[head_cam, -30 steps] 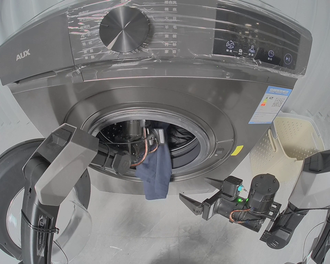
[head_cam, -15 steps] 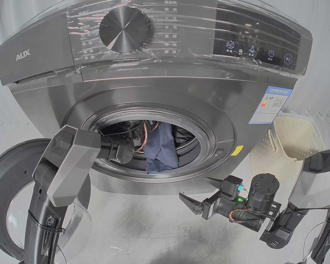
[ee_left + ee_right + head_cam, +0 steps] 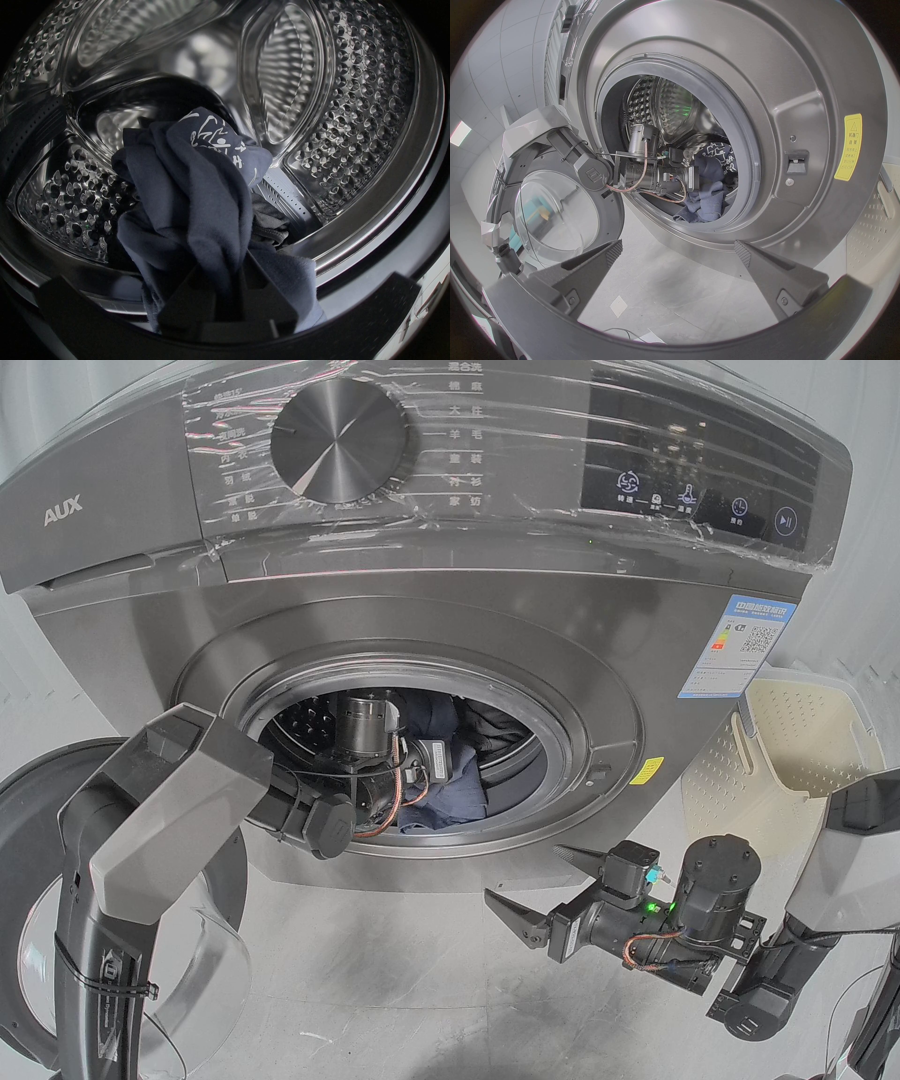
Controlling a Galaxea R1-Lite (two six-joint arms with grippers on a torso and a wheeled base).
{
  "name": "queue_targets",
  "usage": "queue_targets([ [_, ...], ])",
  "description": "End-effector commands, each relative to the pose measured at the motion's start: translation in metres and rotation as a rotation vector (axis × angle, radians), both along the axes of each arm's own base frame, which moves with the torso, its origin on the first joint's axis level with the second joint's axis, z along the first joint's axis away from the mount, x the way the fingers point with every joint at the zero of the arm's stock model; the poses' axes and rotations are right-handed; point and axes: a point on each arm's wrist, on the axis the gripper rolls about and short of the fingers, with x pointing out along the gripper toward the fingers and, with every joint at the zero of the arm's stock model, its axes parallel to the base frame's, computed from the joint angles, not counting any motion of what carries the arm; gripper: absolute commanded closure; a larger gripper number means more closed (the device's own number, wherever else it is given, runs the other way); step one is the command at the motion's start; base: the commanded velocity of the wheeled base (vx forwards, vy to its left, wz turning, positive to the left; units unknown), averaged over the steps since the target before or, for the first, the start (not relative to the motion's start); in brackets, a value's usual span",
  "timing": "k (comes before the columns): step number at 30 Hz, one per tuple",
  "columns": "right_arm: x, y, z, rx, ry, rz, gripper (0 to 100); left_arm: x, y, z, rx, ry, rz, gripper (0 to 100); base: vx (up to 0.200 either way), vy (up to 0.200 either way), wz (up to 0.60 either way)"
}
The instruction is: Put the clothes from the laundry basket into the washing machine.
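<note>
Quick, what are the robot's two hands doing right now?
Left gripper: closed on the dark blue garment, inside the drum.
Right gripper: open, holding nothing.

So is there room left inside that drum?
Plenty: the drum is bare along its back and upper walls. It's crowded low at the front, where the left gripper holds the dark blue garment beside other dark clothes.

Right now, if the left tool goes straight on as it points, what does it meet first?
The dark shirt bunched just ahead of the left tool, which is shut on it. Behind that, probably the drum's back wall; depth is unclear.
</note>
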Motion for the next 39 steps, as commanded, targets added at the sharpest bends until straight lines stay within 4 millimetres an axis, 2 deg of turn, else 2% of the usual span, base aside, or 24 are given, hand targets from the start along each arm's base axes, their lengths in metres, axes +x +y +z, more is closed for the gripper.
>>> queue_targets([
  [1, 0.000, 0.001, 0.000, 0.001, -0.002, 0.003, 0, 0.005, -0.002, -0.011, 0.016, 0.007, -0.004, 100, 0.000, 0.000, 0.00],
  [8, 0.000, 0.001, 0.000, 0.001, -0.002, 0.003, 0, 0.011, -0.005, -0.012, 0.007, -0.009, -0.005, 100, 0.000, 0.000, 0.00],
  [13, -0.001, 0.002, 0.001, 0.002, -0.003, 0.006, 0, 0.024, -0.007, 0.004, -0.037, -0.082, 0.021, 100, 0.000, 0.000, 0.00],
  [14, -0.001, 0.002, 0.001, 0.002, -0.003, 0.006, 0, 0.034, -0.008, 0.020, -0.079, -0.141, 0.053, 100, 0.000, 0.000, 0.00],
  [15, -0.001, 0.002, 0.001, 0.002, -0.003, 0.006, 0, 0.035, -0.008, 0.021, -0.083, -0.146, 0.057, 100, 0.000, 0.000, 0.00],
  [18, -0.001, 0.002, 0.001, 0.003, -0.004, 0.006, 0, 0.051, -0.003, 0.045, -0.162, -0.238, 0.134, 100, 0.000, 0.000, 0.00],
  [21, -0.001, 0.002, 0.001, 0.003, -0.004, 0.006, 0, 0.057, 0.004, 0.056, -0.184, -0.281, 0.159, 100, 0.000, 0.000, 0.00],
  [25, -0.001, 0.002, 0.001, 0.003, -0.004, 0.006, 0, 0.056, 0.005, 0.055, -0.181, -0.277, 0.160, 100, 0.000, 0.000, 0.00],
  [26, -0.001, 0.002, 0.001, 0.003, -0.004, 0.006, 0, 0.056, 0.005, 0.055, -0.183, -0.277, 0.159, 0, 0.000, 0.000, 0.00],
  [31, -0.001, 0.002, 0.001, 0.003, -0.004, 0.006, 0, 0.053, 0.001, 0.056, -0.192, -0.272, 0.152, 0, 0.000, 0.000, 0.00],
  [39, -0.001, 0.001, 0.000, 0.001, -0.002, 0.006, 0, 0.021, -0.002, 0.051, -0.135, -0.170, 0.107, 0, 0.000, 0.000, 0.00],
])
